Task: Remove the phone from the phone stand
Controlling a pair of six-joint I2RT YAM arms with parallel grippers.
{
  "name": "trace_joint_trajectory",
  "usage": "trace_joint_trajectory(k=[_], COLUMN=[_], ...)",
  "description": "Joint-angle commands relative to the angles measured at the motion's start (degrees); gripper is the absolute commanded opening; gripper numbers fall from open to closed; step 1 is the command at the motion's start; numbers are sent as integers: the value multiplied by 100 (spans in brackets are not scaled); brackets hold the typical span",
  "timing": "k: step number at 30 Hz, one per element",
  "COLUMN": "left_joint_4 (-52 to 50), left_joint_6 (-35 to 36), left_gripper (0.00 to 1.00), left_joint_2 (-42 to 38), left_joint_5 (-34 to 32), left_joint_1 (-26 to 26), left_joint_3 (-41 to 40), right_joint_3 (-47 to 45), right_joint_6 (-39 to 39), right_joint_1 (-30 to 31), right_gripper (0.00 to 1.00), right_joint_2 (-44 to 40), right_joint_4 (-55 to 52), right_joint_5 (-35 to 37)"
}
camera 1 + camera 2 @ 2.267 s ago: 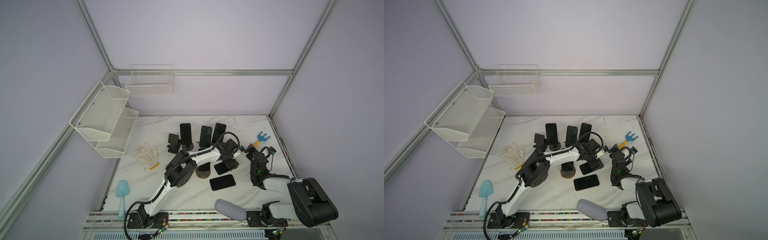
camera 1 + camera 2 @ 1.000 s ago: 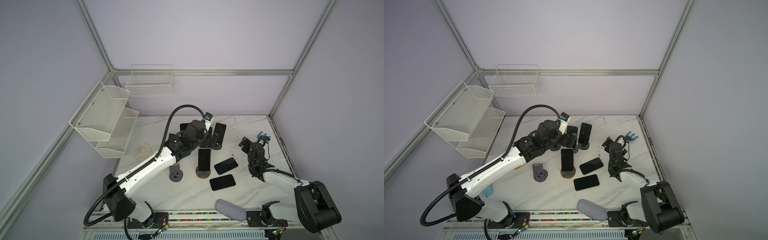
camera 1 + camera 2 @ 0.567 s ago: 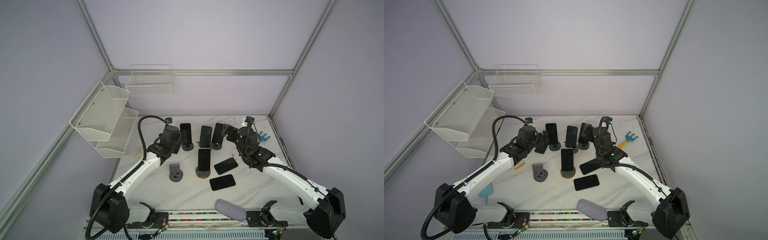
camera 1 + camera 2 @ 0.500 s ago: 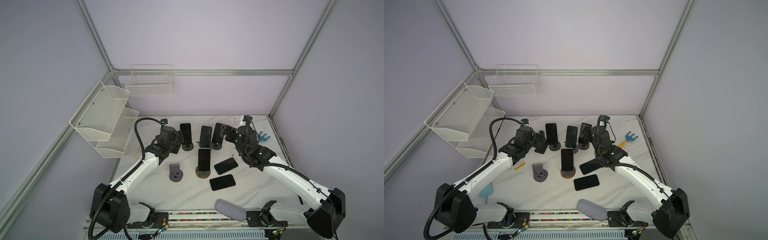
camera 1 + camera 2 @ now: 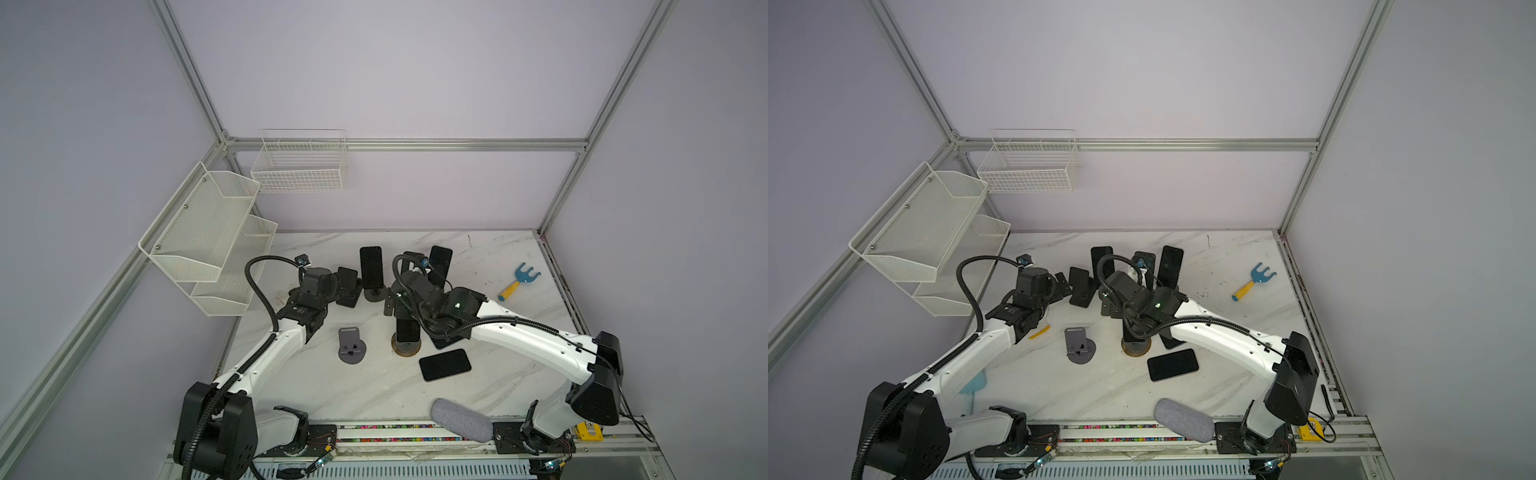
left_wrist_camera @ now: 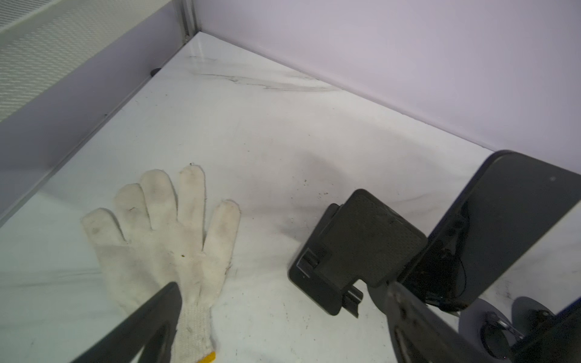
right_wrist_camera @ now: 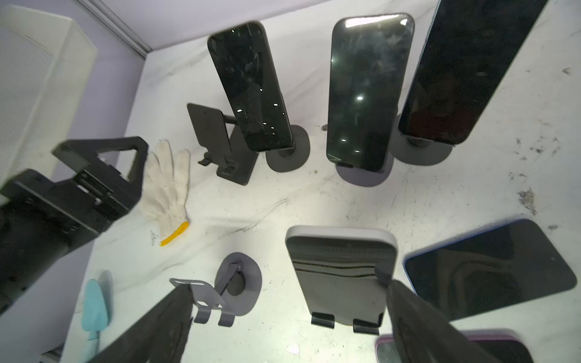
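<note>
Several dark phones stand on stands. The nearest phone (image 7: pixel 342 276) has a pale case and leans on a stand with black hooks (image 7: pixel 322 319); in both top views it (image 5: pixel 407 330) (image 5: pixel 1133 332) stands mid-table on a round base (image 5: pixel 406 350). My right gripper (image 7: pixel 289 314) (image 5: pixel 395 303) hovers open just above it, one finger by its edge. Three more phones (image 7: pixel 251 88) (image 7: pixel 364 94) (image 7: pixel 465 69) stand in the back row. My left gripper (image 6: pixel 279 320) (image 5: pixel 1061 286) is open and holds nothing, beside an empty black folding stand (image 6: pixel 355 251).
A white glove (image 6: pixel 163 226) (image 7: pixel 166 185) lies under the left gripper. An empty grey stand (image 5: pixel 351 347) and flat phones (image 5: pixel 444 364) (image 7: pixel 490 267) flank the central stand. Blue rake (image 5: pixel 519 280) at far right, grey pouch (image 5: pixel 461 419) at front, mesh shelves (image 5: pixel 208 241) on the left wall.
My right arm has swung left from the right side of the table, and now sits over the central phone. The left arm has risen and moved left.
</note>
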Motion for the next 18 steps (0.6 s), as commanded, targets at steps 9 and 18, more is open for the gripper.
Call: trace_joint_trajectory(k=[9, 18], left_joint_4=[354, 475], left_joint_6=[-45, -220], left_gripper=[99, 100], left_joint_2=[34, 18], left_joint_5=[-481, -153], left_joint_1=[100, 99], left_joint_3=[-257, -338], right_joint_3=[32, 100], right_joint_6=[796, 1010], right_joint_1=[276, 255], right_gripper=[97, 97], right_joint_2=[179, 629], right_joint_4=[-776, -559], right_joint_5=[1152, 747])
